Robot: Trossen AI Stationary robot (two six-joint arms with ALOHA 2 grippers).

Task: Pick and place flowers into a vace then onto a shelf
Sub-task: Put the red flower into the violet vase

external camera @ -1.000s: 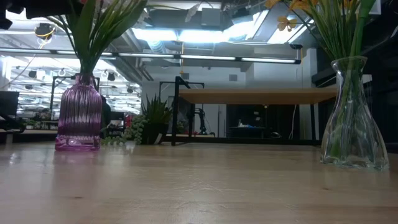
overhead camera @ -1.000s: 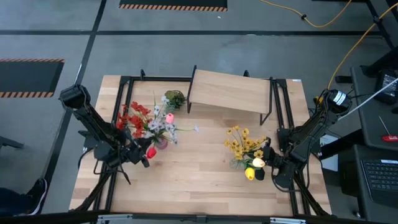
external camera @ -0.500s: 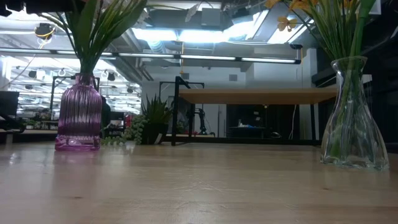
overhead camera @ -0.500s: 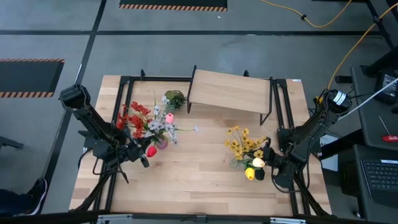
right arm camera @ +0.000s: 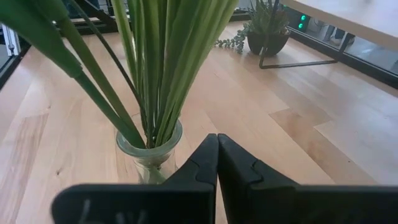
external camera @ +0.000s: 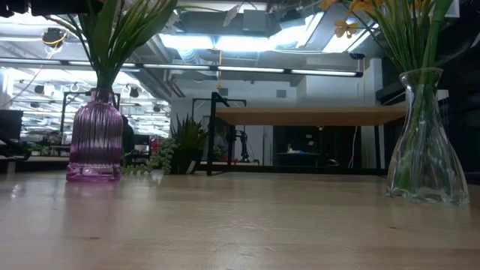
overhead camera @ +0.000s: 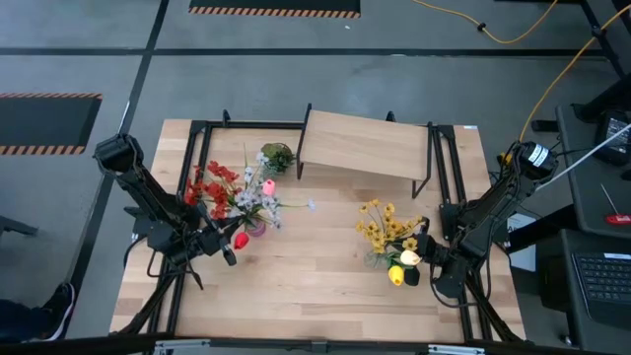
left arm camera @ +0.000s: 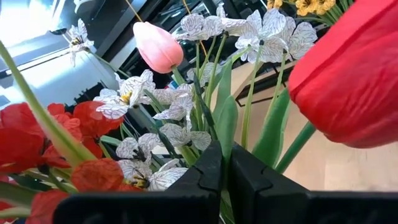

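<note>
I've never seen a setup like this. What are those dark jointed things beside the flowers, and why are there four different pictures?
They are two robot arms at a wooden table, each ending in a two-finger gripper. One picture looks straight down, one looks level across the tabletop, and one comes from a camera on each wrist. On the table stand a purple vase with red, white and pink flowers, a clear glass vase with yellow flowers, a small potted plant and a wooden shelf on black legs. The left gripper sits shut close to the purple vase's flowers; the right gripper sits shut near the glass vase. Neither clearly holds anything.
</note>
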